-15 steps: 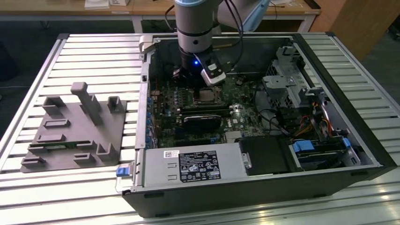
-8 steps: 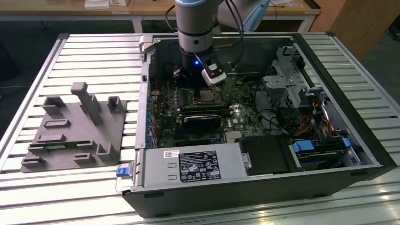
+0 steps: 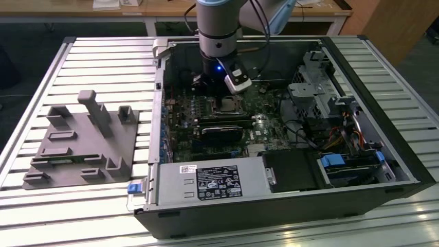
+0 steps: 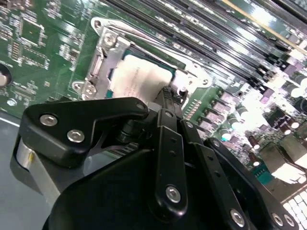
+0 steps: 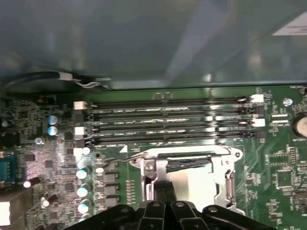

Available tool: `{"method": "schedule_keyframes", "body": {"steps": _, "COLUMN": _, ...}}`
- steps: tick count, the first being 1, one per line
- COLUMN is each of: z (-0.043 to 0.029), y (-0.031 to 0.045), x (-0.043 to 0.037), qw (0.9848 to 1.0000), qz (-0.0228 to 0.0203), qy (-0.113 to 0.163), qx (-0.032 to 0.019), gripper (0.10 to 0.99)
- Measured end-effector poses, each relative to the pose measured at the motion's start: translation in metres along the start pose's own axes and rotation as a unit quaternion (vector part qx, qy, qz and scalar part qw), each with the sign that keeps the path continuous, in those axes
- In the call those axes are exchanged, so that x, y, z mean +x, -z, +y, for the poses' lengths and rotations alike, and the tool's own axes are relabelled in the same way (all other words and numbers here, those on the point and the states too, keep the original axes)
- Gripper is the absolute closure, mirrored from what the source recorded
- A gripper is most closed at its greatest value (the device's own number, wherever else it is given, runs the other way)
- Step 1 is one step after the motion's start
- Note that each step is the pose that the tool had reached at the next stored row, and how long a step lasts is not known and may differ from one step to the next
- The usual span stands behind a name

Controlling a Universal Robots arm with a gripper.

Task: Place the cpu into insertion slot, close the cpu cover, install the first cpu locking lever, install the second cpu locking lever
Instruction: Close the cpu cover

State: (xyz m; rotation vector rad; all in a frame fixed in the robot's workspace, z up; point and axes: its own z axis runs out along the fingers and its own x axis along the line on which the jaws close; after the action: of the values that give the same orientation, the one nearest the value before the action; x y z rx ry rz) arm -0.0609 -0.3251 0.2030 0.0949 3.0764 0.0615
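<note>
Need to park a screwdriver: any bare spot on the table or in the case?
Bare slatted table beyond the grey fixture, on its near side, and along the exterior view's right of the PC case. Inside is crowded: gripper at the cpu, memory slots and cables close by.

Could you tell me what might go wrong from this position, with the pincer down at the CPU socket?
1. The pincer is right at the edge of the cpu; a sideways slip could scrape its pale face or bend the cpu cover.
2. Capacitors and memory slots stand close to the cpu, so a wide arm move might knock them.
</note>
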Motion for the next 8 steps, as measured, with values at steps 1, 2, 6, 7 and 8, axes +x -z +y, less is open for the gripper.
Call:
{"method": "schedule_keyframes", "body": {"steps": 1, "z": 0.0001, "y": -0.0001, "x": -0.0020, "qw": 1.0000, "qz": 0.0000, "qy": 0.000, "qx": 0.0001, "gripper": 0.980}}
{"method": "schedule_keyframes", "body": {"steps": 2, "z": 0.0002, "y": -0.0002, "x": -0.0037, "qw": 1.0000, "qz": 0.0000, "qy": 0.000, "qx": 0.0002, "gripper": 0.980}}
{"method": "schedule_keyframes", "body": {"steps": 6, "z": 0.0007, "y": -0.0012, "x": -0.0089, "qw": 1.0000, "qz": 0.0000, "qy": 0.000, "qx": 0.0002, "gripper": 0.980}}
{"method": "schedule_keyframes", "body": {"steps": 7, "z": 0.0012, "y": -0.0017, "x": -0.0123, "qw": 1.0000, "qz": 0.0000, "qy": 0.000, "qx": 0.0002, "gripper": 0.980}}
{"method": "schedule_keyframes", "body": {"steps": 8, "z": 0.0014, "y": -0.0019, "x": -0.0140, "qw": 1.0000, "qz": 0.0000, "qy": 0.000, "qx": 0.0002, "gripper": 0.980}}
